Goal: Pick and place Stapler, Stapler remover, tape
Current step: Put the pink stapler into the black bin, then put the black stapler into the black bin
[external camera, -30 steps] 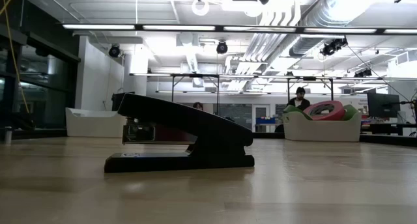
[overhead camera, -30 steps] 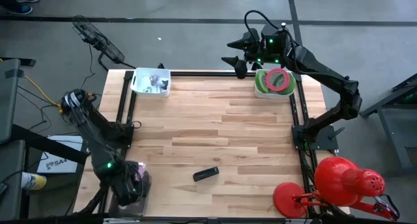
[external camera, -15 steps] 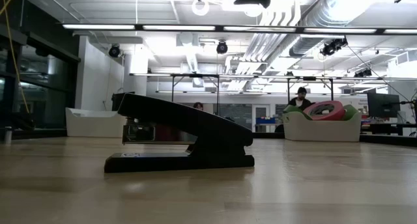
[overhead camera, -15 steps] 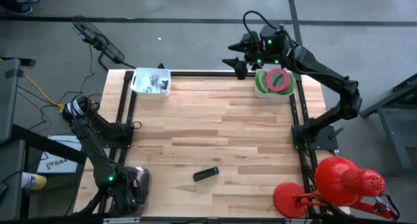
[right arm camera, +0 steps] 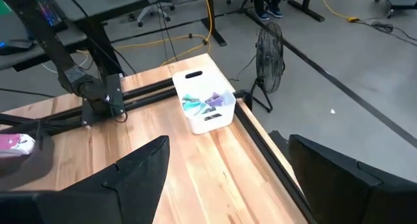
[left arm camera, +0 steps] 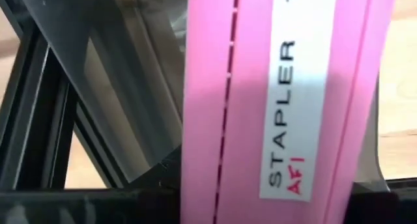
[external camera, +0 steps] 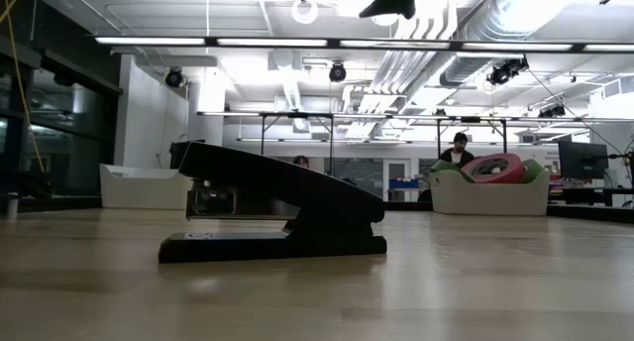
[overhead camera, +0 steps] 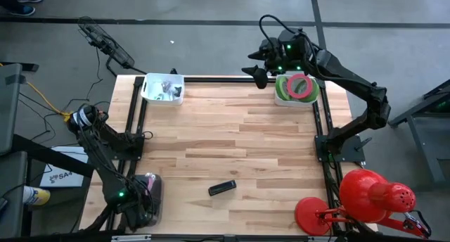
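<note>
Stapler (overhead camera: 222, 188) mid-table front; tape (overhead camera: 299, 86) in bin (overhead camera: 284, 100) back right.

Table (overhead camera: 239, 143) centre open; black stapler (overhead camera: 222, 188) only obstacle; bins (overhead camera: 162, 88) at far corners.

1. Black stapler (overhead camera: 222, 188) on the pale striped-wood bench (overhead camera: 232, 143).
2. Pink stapler (left arm camera: 280, 100) with a white label, lettered black and red.
3. Red and green tape rolls (overhead camera: 298, 86) in a white bin (overhead camera: 314, 99).
4. Second white bin (overhead camera: 163, 88) holding teal and dark items.
</note>
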Available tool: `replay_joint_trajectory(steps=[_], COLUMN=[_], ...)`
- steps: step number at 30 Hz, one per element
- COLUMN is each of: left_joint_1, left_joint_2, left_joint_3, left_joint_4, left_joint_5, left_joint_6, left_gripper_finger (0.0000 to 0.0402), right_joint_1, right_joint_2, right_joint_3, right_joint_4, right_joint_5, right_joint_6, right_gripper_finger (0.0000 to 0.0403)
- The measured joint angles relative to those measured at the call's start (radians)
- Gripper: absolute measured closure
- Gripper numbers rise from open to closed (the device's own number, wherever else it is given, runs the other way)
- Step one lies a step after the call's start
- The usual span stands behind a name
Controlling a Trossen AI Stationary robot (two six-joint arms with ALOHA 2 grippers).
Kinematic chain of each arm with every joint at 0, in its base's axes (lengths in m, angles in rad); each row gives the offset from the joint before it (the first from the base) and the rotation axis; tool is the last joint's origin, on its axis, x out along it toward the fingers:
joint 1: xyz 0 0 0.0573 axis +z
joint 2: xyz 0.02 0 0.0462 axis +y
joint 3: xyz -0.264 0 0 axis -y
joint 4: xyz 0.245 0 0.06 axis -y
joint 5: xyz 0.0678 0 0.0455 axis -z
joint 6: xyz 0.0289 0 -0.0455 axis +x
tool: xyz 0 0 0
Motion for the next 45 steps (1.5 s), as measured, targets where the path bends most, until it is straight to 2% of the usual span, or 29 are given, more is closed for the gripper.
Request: replay_joint_trajectory(steps=[4,8,13,17,30,45], left_joint_1=[0.0,0.0,-0.001,0.0,0.0,0.0], left_joint_2=[0.0,0.022,0.056,0.07,0.052,-0.113], left_joint_3=[0.0,-0.006,-0.028,-0.031,-0.031,-0.03], left_joint_4=[-0.022,-0.02,0.015,0.012,-0.03,-0.219], left_joint_5=[-0.03,-0.011,0.024,0.021,0.015,-0.059], left_joint_6=[0.007,0.033,0.06,0.064,0.119,0.164], left_gripper_finger=[0.0265,0.0259,0.0191,0.0164,0.0157,0.0157], right_joint_1=[0.0,0.0,0.0,0.0,0.0,0.007], right_joint_2=[0.0,0.0,0.0,0.0,0.0,0.0], right_joint_3=[0.0,0.0,0.0,0.0,0.0,0.0], right_joint_4=[-0.014,-0.028,-0.031,-0.036,-0.066,-0.123], right_joint_5=[0.031,0.055,0.06,0.06,0.058,0.04], right_joint_6=[-0.001,0.016,0.029,0.044,0.058,0.017], right_gripper_finger=[0.0098,0.0098,0.0098,0.0098,0.0098,0.0098])
